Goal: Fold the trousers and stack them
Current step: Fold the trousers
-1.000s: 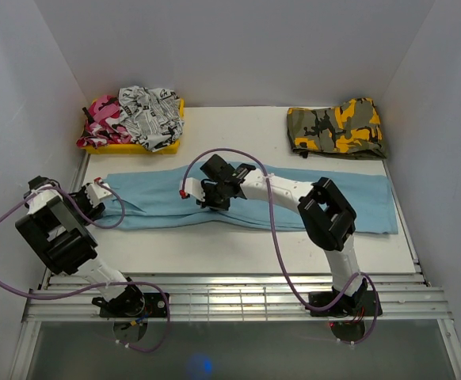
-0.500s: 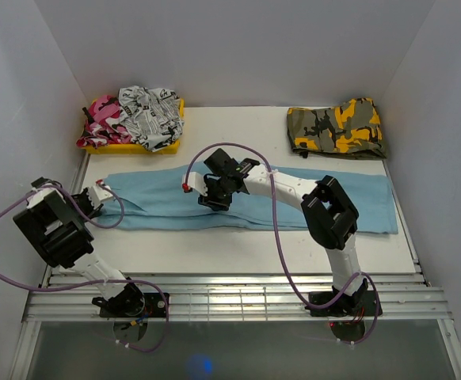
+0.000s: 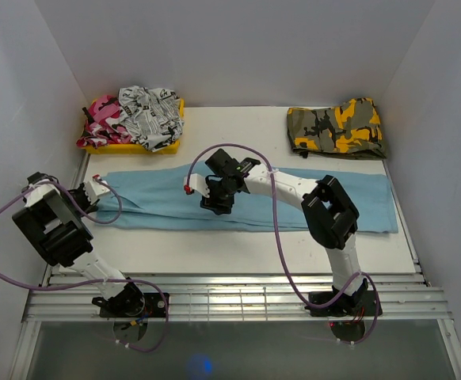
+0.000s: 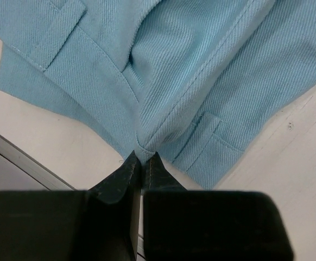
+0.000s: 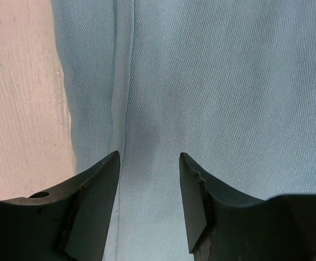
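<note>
Here we go: the light-blue soft cloth trousers (image 3: 294, 202) lie flat at full length across the white tabletop (image 3: 238, 241), waist end just in front of the yellow plastic tray (image 3: 161, 146), legs running off to the tray's right. Left claw (image 4: 141, 161), in front of the tray's left corner, is clenched on the waistband edge, cloth puckered at its tips. Right claw (image 5: 147, 157), in front and right of the tray, is released, jaws apart above the cloth beside a seam, gripping nothing. Crumpled printed clothes (image 3: 139, 115) are heaped on the tray; a folded camouflage garment (image 3: 337, 128) sits well to its right
</note>
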Available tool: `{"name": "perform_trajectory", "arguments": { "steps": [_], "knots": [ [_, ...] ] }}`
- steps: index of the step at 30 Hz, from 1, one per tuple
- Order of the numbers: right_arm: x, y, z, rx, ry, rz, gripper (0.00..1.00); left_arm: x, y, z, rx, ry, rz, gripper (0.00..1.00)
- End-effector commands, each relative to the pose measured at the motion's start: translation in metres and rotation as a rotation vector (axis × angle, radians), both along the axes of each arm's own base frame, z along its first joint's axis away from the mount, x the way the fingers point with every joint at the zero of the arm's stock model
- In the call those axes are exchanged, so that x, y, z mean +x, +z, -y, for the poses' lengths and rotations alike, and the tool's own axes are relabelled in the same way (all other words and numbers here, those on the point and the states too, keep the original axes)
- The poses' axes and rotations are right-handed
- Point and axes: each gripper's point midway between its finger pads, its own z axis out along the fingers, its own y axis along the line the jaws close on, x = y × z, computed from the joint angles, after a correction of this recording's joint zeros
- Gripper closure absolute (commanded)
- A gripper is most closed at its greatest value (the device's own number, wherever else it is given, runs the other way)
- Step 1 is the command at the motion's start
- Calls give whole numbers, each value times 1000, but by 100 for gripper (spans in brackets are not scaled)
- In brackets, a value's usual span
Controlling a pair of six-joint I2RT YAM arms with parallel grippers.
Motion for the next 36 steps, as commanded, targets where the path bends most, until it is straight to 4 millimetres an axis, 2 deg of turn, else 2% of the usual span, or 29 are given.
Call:
{"name": "perform_trajectory", "arguments": {
  "steps": [1,5,8,15,21,25,26,28,29,32,34,36],
  "knots": [
    [-3,-3,3,-11,23,-12,47,10,13,-5,6,1,35,100],
    [-5,-20,7,-41,32,-24,51,13,16,-6,1,7,40,100],
    [-7,-25,10,-55,39,-33,52,14,16,-8,3,10,36,100],
    [-21,-34,15,-78,66,-78,52,13,16,-7,-5,12,34,100],
    [-32,-32,16,-72,89,-103,53,14,15,-8,-6,17,29,100],
    [-26,-31,17,-73,77,-62,68,13,14,-7,-4,14,29,100],
    [-23,-32,15,-78,74,-54,76,14,15,-7,-4,14,31,100],
    [-19,-35,17,-97,68,-37,83,14,16,-7,-4,16,33,100],
    [-18,-38,19,-107,65,-36,92,15,16,-7,-6,17,33,100],
    [-11,-30,16,-97,50,-6,92,16,19,-9,-4,26,36,100],
    [-4,-18,14,-77,36,20,92,20,25,-10,-8,35,50,100],
    [7,1,15,-47,8,57,92,24,34,-12,-23,55,60,100]
  ]
}}
